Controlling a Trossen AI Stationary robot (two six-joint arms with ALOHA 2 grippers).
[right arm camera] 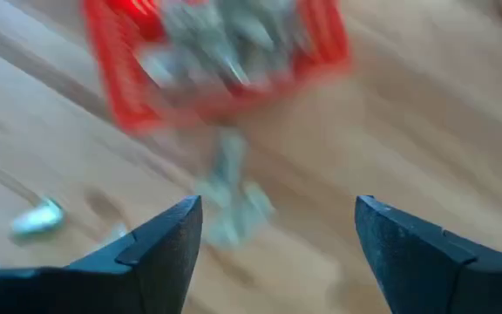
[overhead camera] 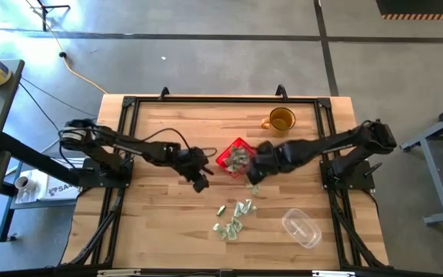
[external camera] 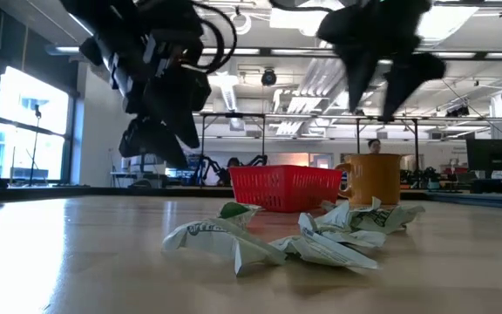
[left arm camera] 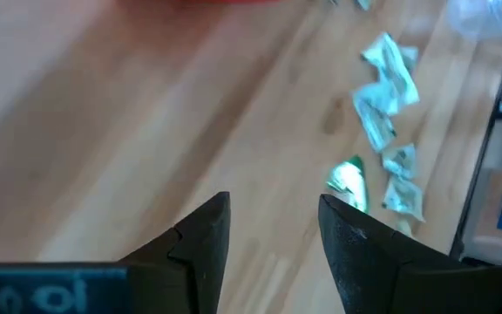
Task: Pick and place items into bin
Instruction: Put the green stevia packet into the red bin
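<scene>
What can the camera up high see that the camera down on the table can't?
Only the high view shows the clear plastic container near the table's front edge, and the small wrapped pieces piled inside the red bin. Only the low view shows the room's ceiling lights and windows behind the table. Both show the red bin, the amber mug, loose green-and-white wrapped pieces on the wooden table, and both arms raised above it.

An amber mug [overhead camera: 281, 120] stands near the wooden table's [overhead camera: 160, 223] far edge, a clear plastic container [overhead camera: 301, 228] near its front.
</scene>
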